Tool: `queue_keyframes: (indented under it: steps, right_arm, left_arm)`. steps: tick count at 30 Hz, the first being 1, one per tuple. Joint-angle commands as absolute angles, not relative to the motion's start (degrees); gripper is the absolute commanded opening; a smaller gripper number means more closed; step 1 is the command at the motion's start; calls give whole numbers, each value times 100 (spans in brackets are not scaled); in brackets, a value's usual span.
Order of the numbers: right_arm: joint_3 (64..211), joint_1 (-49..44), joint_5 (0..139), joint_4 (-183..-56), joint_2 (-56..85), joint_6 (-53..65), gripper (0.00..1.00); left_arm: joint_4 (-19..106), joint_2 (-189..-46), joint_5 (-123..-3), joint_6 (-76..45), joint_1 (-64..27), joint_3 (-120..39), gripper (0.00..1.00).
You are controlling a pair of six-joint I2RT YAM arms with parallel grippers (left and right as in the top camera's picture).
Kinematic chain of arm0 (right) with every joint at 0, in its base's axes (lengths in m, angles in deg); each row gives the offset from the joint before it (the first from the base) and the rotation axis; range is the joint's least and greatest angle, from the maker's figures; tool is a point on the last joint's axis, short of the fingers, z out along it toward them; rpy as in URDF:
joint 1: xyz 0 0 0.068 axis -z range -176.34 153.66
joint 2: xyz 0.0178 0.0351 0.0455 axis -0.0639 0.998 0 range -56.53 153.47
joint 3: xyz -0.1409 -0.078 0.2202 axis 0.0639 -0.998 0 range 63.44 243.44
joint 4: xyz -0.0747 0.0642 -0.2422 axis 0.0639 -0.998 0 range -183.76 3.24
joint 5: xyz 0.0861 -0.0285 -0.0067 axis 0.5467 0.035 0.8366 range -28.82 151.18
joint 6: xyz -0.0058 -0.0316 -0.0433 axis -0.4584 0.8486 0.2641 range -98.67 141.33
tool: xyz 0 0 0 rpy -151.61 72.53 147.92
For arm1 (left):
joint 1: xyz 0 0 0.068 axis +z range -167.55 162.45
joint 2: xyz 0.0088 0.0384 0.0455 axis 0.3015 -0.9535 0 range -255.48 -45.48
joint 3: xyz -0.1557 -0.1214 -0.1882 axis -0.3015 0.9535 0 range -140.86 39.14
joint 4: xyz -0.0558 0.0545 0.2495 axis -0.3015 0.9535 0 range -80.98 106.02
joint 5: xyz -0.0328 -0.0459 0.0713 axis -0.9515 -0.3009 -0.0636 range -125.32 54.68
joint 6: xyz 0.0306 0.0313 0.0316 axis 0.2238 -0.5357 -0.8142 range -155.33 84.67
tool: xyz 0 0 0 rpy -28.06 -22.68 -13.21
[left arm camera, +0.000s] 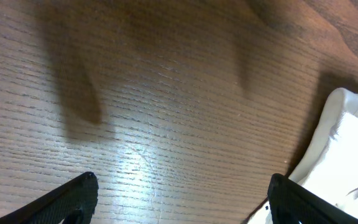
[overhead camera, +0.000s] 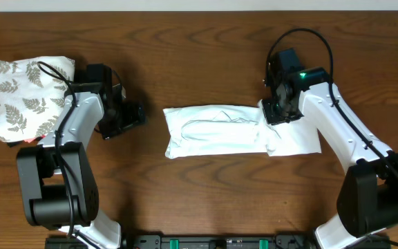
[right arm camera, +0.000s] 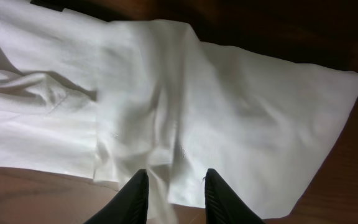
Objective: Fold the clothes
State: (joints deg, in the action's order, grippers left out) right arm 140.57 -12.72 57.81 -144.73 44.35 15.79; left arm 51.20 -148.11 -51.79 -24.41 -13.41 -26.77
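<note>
The clothes, a white T-shirt [overhead camera: 213, 131], lie folded into a long strip across the middle of the table. My right gripper [overhead camera: 276, 114] hovers over the strip's right part. In the right wrist view its jaws [right arm camera: 176, 180] stand apart, with a loose fold of the white T-shirt [right arm camera: 229, 112] hanging between them, close to the left finger. My left gripper [overhead camera: 133, 114] stays left of the shirt, wide open over bare wood [left arm camera: 182, 186]. The shirt's edge [left arm camera: 353, 155] shows at the right of that view.
A folded white cloth with grey fern leaves [overhead camera: 26, 97] lies at the far left, behind the left arm. The wooden table [overhead camera: 199, 200] extends in front of the shirt. Both arm bases stand at the near edge.
</note>
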Motion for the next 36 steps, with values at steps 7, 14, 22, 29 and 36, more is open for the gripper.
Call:
queue_keyframes:
  steps: [7, 14, 22, 29, 36]
  right_arm:
    - [14026, -1322, 5750, -14456, 4507, 1564, 25]
    - [13906, -1397, 6014, -14296, 4735, 1557, 4]
    - [13786, -1475, 6301, -13614, 5504, 1560, 3]
    - [13786, -1593, 6685, -13313, 6171, 1560, 1]
    - [13958, -1591, 6653, -13411, 5849, 1407, 2]
  left_arm:
    - [5137, -14689, -5131, -2428, -1317, -2603, 88]
    - [5135, -14689, -5131, -2428, -1317, -2603, 88]
    - [5161, -14689, -5131, -2428, -1317, -2603, 88]
    - [5163, -14689, -5133, -2428, -1317, -2603, 88]
    - [5179, -14689, -5133, -2428, -1317, -2603, 88]
